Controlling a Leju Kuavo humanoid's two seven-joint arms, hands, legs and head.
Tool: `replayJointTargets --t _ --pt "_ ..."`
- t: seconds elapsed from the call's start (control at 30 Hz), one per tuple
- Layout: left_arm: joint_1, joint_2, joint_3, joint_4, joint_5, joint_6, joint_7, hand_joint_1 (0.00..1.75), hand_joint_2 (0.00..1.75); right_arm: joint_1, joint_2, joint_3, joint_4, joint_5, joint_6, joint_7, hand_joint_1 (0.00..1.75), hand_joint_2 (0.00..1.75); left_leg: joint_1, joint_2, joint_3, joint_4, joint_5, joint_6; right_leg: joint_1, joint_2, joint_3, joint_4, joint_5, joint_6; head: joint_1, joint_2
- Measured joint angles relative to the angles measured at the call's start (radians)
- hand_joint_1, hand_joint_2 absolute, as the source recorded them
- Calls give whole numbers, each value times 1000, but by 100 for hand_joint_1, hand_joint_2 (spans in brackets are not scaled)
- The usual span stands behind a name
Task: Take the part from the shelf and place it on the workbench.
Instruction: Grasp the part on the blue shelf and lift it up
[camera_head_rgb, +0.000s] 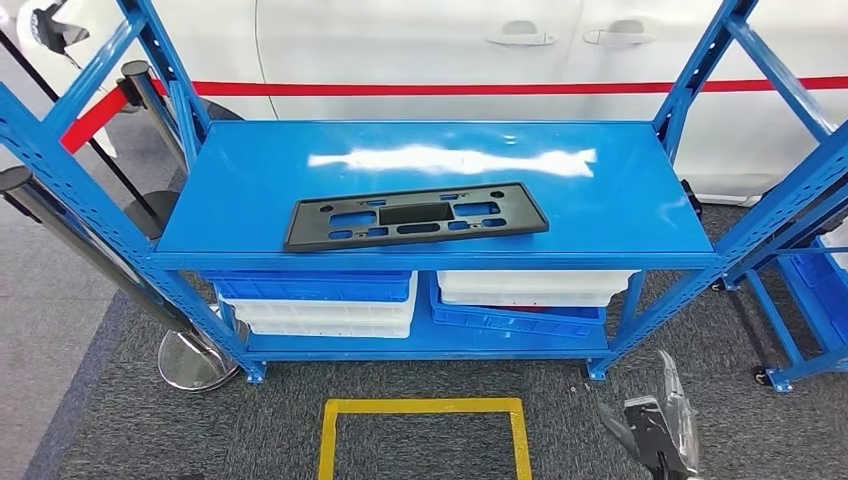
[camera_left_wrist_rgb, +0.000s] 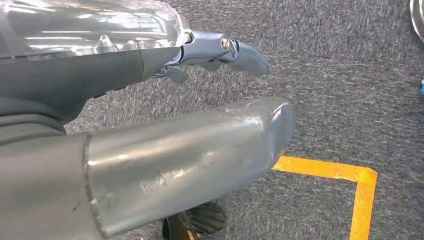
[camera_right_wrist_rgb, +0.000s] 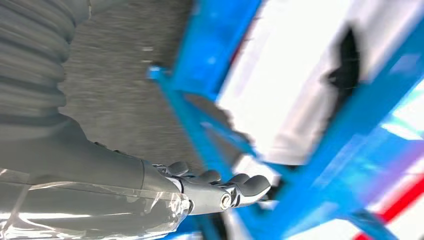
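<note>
Black flat part, long plate with cutouts, lies flat on top level of blue shelf, centre of the head view, slightly left of middle, near front edge, long axis running left-right with a slight tilt, nothing touching it. Right hand low at bottom right of the head view, over grey carpet, well apart from the part; in the right wrist view the right hand holds nothing, fingers loosely extended and a bit apart, blurred blue shelf frame behind. Left hand in the left wrist view also released, thumb and fingers apart, nothing between them, pointing down at carpet near the yellow floor marking. Step in hand looks like the reach, task barely begun, part not yet grasped. To do it well: raise both hands above shelf front edge, avoid the blue uprights at either side, come in at the part's two short ends, likely needs both hands since it is wide and thin; slide toward front edge to get fingers under, keep level on lift. Below: blue and white bins on lower level; white car and red barrier tape at top of frame
</note>
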Motion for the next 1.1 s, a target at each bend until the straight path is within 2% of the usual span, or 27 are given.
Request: replayJointTargets --t 0.03,0.07,0.13,0.2,0.27,0.33,0.37,0.4,0.43,0.5,0.53,0.57,0.67,0.73,0.8,0.83,0.87,0.9,0.93,0.97,1.0,1.03,1.07,1.1 --pt "0 -2 -2 0 0 0 0 0 0 -1 -2 12 -12 -5 0 0 0 175 -2 -1 0 3 -3 -3 3 -1 25 -57 21 -6 -1 0" --pt "-1 -3 -3 0 -1 0 0 0 0 -1 -4 20 -23 -6 -1 1 0 175 -4 -2 -1 4 -5 -7 7 -3 39 -89 28 -10 -1 0" --pt "-1 -5 -5 0 -1 0 0 0 0 4 -7 50 -59 -7 -5 3 0 175 -3 -4 -4 5 -6 -18 11 -3 41 -102 26 -15 -2 0" --pt "0 -6 -8 0 -2 0 -1 0 0 8 -10 103 -108 -6 -14 6 0 175 0 -4 -5 12 -16 -31 5 -2 45 -113 31 -24 -2 0" --pt "-3 -7 -11 0 -6 0 -2 0 0 7 -12 156 -153 0 -26 10 0 175 4 -4 -33 79 -59 -44 -2 -3 51 -124 35 -33 -6 0" --pt "-5 -7 -18 1 -12 0 -2 0 0 7 -12 212 -193 19 -43 17 0 175 11 -4 -99 215 -121 -57 -2 -6 51 -125 34 -36 -11 0" --pt "-5 -7 -23 2 -15 0 -2 0 0 8 -11 241 -212 32 -54 21 0 175 15 -4 -126 266 -136 -62 -3 -6 52 -125 34 -36 -12 0" --pt "-4 -7 -27 3 -18 0 -2 0 0 9 -11 269 -231 50 -65 24 0 175 20 -4 -140 288 -132 -67 -4 -6 53 -124 32 -34 -12 0" --pt "-4 -7 -31 4 -19 0 -2 0 0 11 -9 292 -248 70 -75 26 0 175 24 -3 -133 265 -106 -71 -6 -5 54 -123 31 -32 -12 0" --pt "-4 -7 -37 6 -22 0 -2 0 0 13 -4 326 -281 116 -94 27 0 175 31 -3 -77 135 -30 -79 -11 -3 59 -117 24 -22 -13 0" --pt "-5 -7 -41 7 -25 0 -2 0 0 13 0 340 -298 142 -103 28 0 175 31 -5 -50 73 -6 -77 -12 -3 59 -113 20 -15 -15 0" --pt "-6 -7 -46 8 -29 0 -2 0 0 13 3 356 -315 170 -112 28 0 175 30 -7 -34 35 6 -72 -11 -3 58 -109 18 -8 -16 0" --pt "-9 -7 -60 10 -39 0 -1 0 0 11 10 406 -365 264 -138 34 0 175 24 -10 -30 19 7 -45 -11 -2 56 -111 20 11 -18 0" --pt "-10 -7 -69 11 -45 0 0 0 0 9 12 440 -396 328 -153 45 0 175 24 -8 -30 14 12 -28 -13 -2 49 -94 5 19 -15 0" --pt "-11 -7 -80 12 -52 0 1 0 0 4 14 469 -424 388 -168 58 0 175 24 -7 -31 11 16 -16 -10 -3 7 -2 -48 19 -10 0" --pt "-11 -7 -85 13 -54 0 1 0 0 2 15 484 -437 419 -176 65 0 175 21 -7 -32 11 16 -12 -8 -3 -29 71 -81 18 -8 0" --pt "-12 -7 -91 14 -57 0 2 0 0 0 16 499 -448 451 -184 72 0 175 17 -7 -33 11 16 -9 -5 -3 -63 138 -105 15 -6 0" --pt "-12 -7 -97 16 -59 -1 3 0 0 -1 17 512 -459 484 -191 79 0 175 12 -8 -33 11 16 -7 -2 -3 -85 177 -110 11 -6 0" --pt "-12 -7 -103 17 -63 -1 3 0 0 -3 18 524 -470 519 -199 84 0 175 7 -9 -32 11 15 -5 3 -3 -90 181 -97 3 -6 0" --pt "-12 -7 -110 17 -67 -2 4 0 0 -7 20 534 -480 553 -207 88 0 175 1 -9 -30 11 15 -4 10 -3 -72 140 -64 -8 -5 0" --pt "-13 -8 -117 18 -70 -2 4 0 0 -13 21 543 -489 588 -215 90 0 175 -4 -10 -28 11 14 -2 19 -2 -40 69 -24 -25 -5 0" --pt "-14 -10 -125 19 -73 -3 5 0 0 -23 21 551 -498 623 -224 92 0 175 -9 -10 -27 12 13 -2 28 -4 -7 -2 5 -43 -7 0" --pt "-15 -11 -133 20 -77 -4 6 0 0 -34 22 558 -504 659 -233 93 0 175 -11 -9 -28 12 12 -3 35 -7 18 -58 25 -56 -10 0" --pt "-17 -11 -141 21 -80 -6 7 0 0 -45 21 565 -508 693 -242 96 0 175 -10 -8 -29 13 12 -4 42 -9 31 -90 32 -64 -12 0"
